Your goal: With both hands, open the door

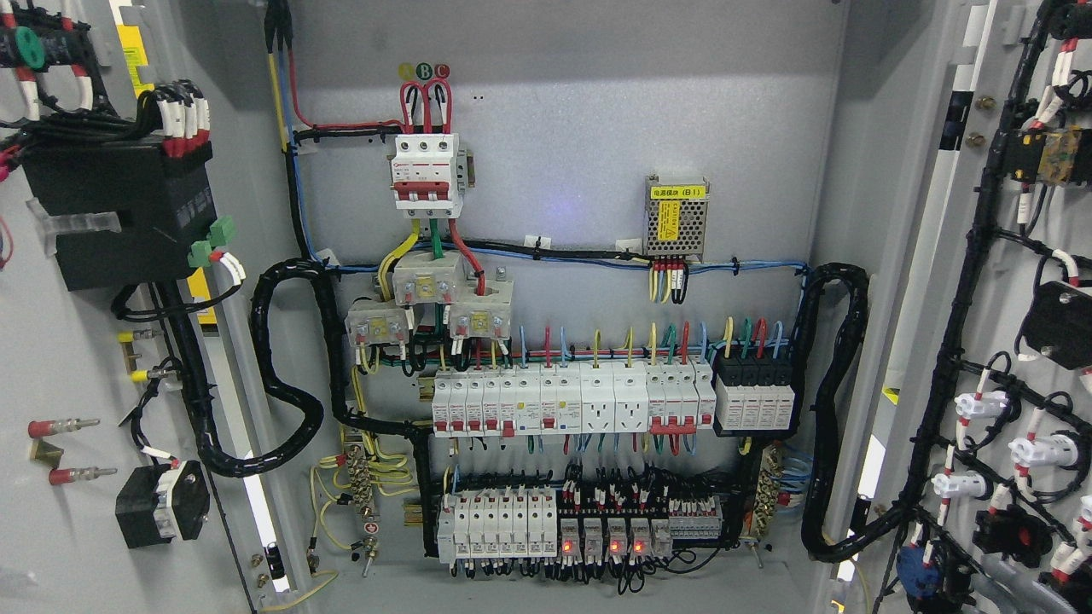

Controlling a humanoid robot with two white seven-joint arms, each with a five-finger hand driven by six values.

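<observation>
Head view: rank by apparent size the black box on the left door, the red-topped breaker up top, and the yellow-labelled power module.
1. black box, clearly largest, though its door sits nearer the camera.
2. red-topped breaker.
3. yellow-labelled power module, slightly smaller.

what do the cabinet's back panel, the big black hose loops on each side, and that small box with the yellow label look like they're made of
Back panel: looks like painted sheet metal, a flat matte grey surface with a soft sheen.
Black hose loops: probably corrugated plastic conduit, ribbed, slightly glossy and bent in smooth curves.
Small box with the yellow label: seems to be bare metal, a silvery perforated cover; which metal cannot be told.
</observation>
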